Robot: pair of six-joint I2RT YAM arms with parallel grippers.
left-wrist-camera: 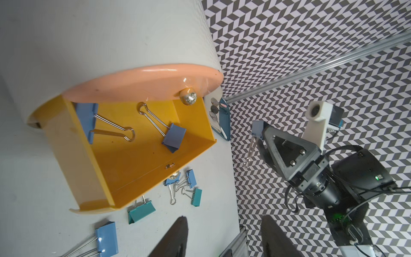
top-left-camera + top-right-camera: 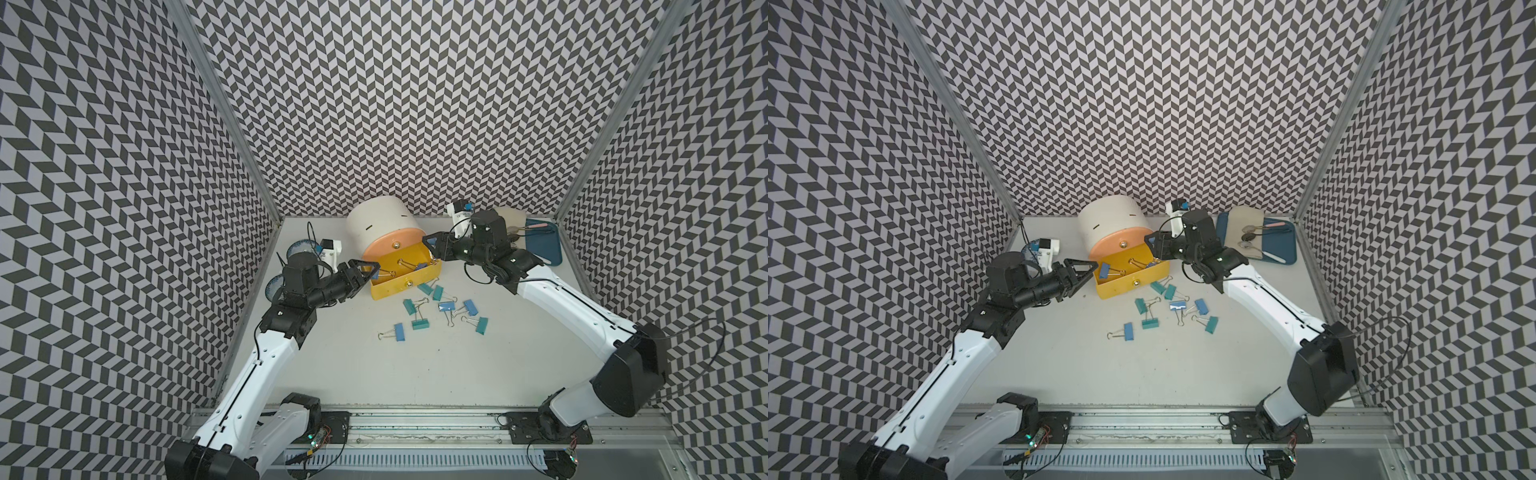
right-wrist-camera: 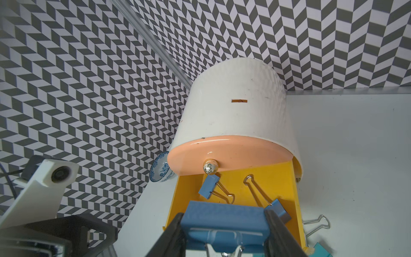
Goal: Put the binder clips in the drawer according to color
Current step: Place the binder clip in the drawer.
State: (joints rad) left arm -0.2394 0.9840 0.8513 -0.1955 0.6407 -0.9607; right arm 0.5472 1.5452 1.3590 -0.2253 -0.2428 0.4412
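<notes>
Right arm: the right gripper (image 3: 223,219) is clamping a blue clip (image 1: 257,130). Its fingers are pressing the two sides of the folded body, and the wire handles are hanging down. I am seeing it hover over the right side of the yellow drawer (image 2: 390,289), close beside the pink front (image 2: 392,245).

Left arm: the left gripper (image 1: 223,220) is standing with its jaws well apart and nothing between them. It is sitting at the yellow drawer's left edge, tips pointing inward. I cannot tell whether it is touching the wall.

The cabinet (image 2: 1108,216) is cream and rounded, standing at the back of the table (image 2: 353,365). The pink front on top is sitting shut, and the yellow drawer under it is pulled out. Anything lower is hidden from me.

The yellow drawer is holding two blue ones, lying apart. One clip (image 1: 85,119) is leaning against the left wall, and the other clip (image 1: 174,138) is lying nearer the right.

The loose clips (image 2: 446,306) are lying scattered on the table just in front of the yellow drawer. I am counting five teal and three blue. Two teal ones are sitting just beside the drawer front.

The tray (image 2: 1281,245) at back right is carrying spoons (image 2: 1250,239).
</notes>
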